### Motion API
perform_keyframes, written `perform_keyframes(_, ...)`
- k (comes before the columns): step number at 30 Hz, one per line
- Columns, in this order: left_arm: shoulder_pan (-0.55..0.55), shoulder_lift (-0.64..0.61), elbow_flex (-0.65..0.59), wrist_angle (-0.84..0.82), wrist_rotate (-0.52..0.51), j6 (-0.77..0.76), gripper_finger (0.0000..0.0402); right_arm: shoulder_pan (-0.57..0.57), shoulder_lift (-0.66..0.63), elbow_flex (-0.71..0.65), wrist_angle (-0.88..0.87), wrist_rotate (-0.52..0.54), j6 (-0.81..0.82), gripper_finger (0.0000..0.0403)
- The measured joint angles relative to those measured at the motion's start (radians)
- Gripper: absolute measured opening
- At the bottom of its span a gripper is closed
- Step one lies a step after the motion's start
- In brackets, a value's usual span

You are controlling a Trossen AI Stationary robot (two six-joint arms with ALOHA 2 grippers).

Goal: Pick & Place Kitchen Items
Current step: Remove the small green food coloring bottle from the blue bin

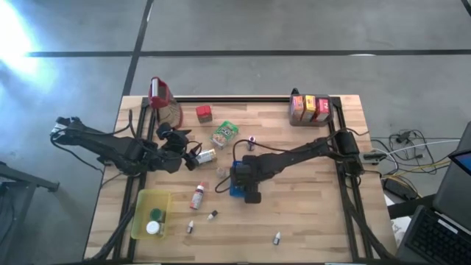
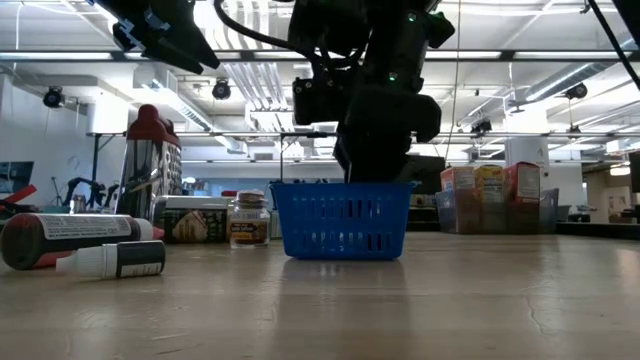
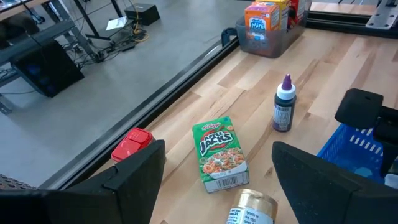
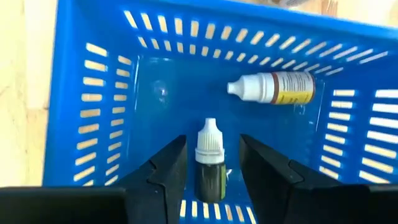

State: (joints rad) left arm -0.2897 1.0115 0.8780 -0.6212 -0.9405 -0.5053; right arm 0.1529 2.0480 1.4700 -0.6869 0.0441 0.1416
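Observation:
My right gripper points down into the blue perforated basket at mid-table. It is open, and a small white-capped dark green bottle lies between its fingers on the basket floor, a narrow gap showing on each side. A second white-capped bottle lies on its side deeper in the basket. My left gripper hangs open above the table's left half, over a gold-lidded jar. Beyond it lie a green cereal carton, a red packet and a purple-capped bottle.
A clear bin of cartons stands at the far right, and a red-topped grater at the far left. A yellow tub with round lids sits near left. A red-and-white bottle and three tiny bottles lie near the front.

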Motion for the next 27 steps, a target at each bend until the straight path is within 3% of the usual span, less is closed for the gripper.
perform_keyframes(14,0.0,0.0,0.0,0.0,0.0,0.0,0.03,-0.017,0.0,-0.002,-0.015,-0.053,0.009,0.0103)
perform_keyframes(27,0.0,0.0,0.0,0.0,0.0,0.0,0.0301,-0.016,0.0,-0.002,-0.06,-0.053,0.013,0.0159)
